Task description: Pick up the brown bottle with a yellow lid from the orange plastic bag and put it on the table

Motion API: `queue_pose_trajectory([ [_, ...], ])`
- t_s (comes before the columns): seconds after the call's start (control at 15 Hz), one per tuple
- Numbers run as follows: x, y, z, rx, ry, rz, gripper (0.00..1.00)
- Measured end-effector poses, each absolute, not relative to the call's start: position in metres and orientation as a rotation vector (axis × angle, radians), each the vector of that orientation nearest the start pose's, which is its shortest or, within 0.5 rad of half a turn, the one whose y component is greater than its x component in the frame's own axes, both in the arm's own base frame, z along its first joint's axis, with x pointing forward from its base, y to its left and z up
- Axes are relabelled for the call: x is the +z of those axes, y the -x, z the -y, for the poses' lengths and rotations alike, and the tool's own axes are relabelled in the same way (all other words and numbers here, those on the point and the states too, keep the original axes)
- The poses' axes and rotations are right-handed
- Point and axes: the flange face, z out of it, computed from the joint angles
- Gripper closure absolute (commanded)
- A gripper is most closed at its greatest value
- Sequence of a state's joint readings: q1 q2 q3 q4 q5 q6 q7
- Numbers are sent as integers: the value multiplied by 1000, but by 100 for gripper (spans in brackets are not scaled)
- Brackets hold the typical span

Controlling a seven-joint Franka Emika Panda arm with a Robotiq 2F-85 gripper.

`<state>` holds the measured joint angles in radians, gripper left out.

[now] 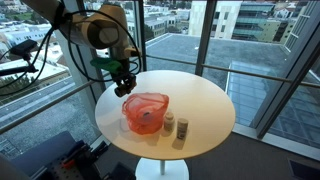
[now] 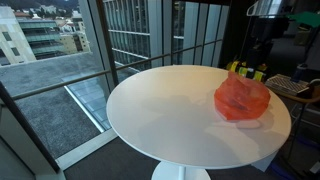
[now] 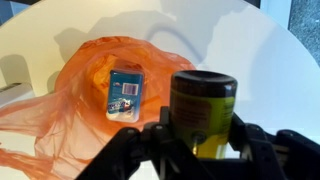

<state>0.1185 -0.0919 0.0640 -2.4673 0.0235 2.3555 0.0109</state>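
Bottle [image 3: 203,95] front and centre in the wrist view, its top looking dark and a yellowish label below. The gripper [image 3: 203,132] is clamped on it, one finger on each side. The orange bag [image 3: 95,75] lies open at ten o'clock from the bottle on the white table [image 3: 245,45], with a blue and white packet [image 3: 126,92] inside.

In an exterior view, the gripper [image 1: 122,82] hangs at ten o'clock from the bag [image 1: 146,112], over the table [image 1: 205,100] near its rim. The bottle is too small to pick out there. Two small jars [image 1: 168,124] stand at four o'clock from the bag.

In an exterior view, the gripper [image 2: 246,70] shows at twelve o'clock of the bag [image 2: 243,98], with bare table [image 2: 160,110] out at nine o'clock.

My read: the bottle looks out of the bag, so the pick is done and the carry is on. The next move calls for swinging over bare tabletop away from the bag and jars. Then the bottle goes down upright until its base meets the surface, and only then does the gripper let go.
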Motion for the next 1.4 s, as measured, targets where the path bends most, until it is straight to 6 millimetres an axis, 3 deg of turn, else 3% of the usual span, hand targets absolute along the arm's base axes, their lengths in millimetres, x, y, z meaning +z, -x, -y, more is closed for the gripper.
queue_pose_trajectory([
  [0.07, 328, -453, -92, 50, 3108, 317, 71],
  [0.13, 329, -448, -98, 71, 3094, 385, 46],
  [0.4, 333, -440, -102, 100, 3080, 483, 46],
  [0.47, 334, -440, -102, 101, 3080, 485, 71],
  [0.73, 330, -439, -105, 111, 3077, 492, 71],
  [1.0, 319, -434, -129, 111, 3058, 563, 71],
  [1.2, 301, -429, -151, 87, 3035, 612, 71],
  [1.4, 276, -427, -160, 81, 3014, 621, 71],
])
